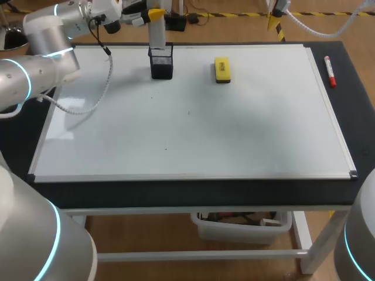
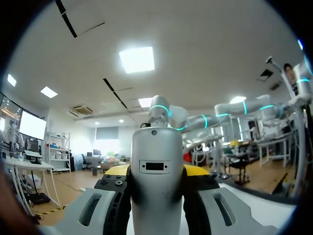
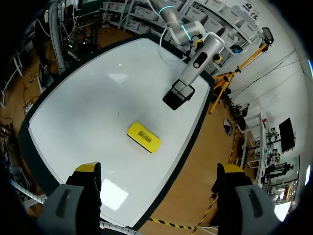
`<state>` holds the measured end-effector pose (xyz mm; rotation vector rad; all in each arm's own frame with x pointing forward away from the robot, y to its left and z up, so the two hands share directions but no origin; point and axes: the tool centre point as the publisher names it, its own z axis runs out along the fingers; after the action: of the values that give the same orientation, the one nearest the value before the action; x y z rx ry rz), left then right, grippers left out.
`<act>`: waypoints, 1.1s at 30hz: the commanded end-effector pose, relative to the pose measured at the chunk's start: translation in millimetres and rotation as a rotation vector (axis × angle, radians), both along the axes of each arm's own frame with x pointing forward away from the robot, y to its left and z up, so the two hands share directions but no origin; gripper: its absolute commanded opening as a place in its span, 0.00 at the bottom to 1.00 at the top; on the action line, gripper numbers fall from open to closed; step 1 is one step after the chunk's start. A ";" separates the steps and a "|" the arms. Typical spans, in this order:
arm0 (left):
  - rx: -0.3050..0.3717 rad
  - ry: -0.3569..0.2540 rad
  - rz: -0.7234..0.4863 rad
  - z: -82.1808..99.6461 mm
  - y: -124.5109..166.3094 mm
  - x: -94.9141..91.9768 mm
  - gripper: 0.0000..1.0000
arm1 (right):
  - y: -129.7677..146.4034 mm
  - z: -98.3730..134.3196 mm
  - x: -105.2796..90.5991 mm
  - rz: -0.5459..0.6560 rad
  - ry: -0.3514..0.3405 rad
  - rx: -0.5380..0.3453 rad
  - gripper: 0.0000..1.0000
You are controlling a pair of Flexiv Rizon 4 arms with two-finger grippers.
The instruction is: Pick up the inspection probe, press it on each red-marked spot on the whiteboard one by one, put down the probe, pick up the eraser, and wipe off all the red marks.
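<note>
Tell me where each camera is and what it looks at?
Head view: above, behind the robot, looking down on the whiteboard; left arm and right arm show.
Left wrist view: on the left gripper, facing the room, shut on the inspection probe.
Right wrist view: high up, looking down past the open right gripper.
Head and right wrist views share the eraser.

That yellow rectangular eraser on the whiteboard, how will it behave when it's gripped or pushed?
The yellow rectangular eraser lies flat and low, so it probably won't tip or roll. On the smooth whiteboard it will likely slide if nudged sideways. It looks small, so it is probably light.
</note>
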<state>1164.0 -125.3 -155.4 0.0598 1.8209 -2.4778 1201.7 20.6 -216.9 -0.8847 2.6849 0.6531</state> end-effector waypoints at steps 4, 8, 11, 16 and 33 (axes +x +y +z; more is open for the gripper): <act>0.000 -0.072 -0.267 -13.9 -3.1 10.1 0.00 | -0.8 1.0 0.4 0.003 0.001 -0.004 1.00; -0.004 -0.077 -0.269 -18.2 -4.7 9.2 0.00 | -0.8 1.0 0.4 0.003 0.001 -0.004 1.00; -0.007 -0.075 -0.271 -23.9 -5.7 8.6 0.00 | -0.8 1.0 0.4 0.003 0.001 -0.004 1.00; -0.004 -0.081 -0.276 -32.6 -7.6 9.2 0.00 | -0.8 1.0 0.4 0.003 0.001 -0.004 1.00; 0.008 -0.074 -0.262 -65.2 -11.1 13.2 0.00 | -0.8 1.0 0.4 0.003 0.001 -0.004 1.00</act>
<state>1169.5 -136.3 -213.5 0.0730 1.8407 -2.4839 1201.7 20.6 -217.0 -0.8846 2.6847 0.6533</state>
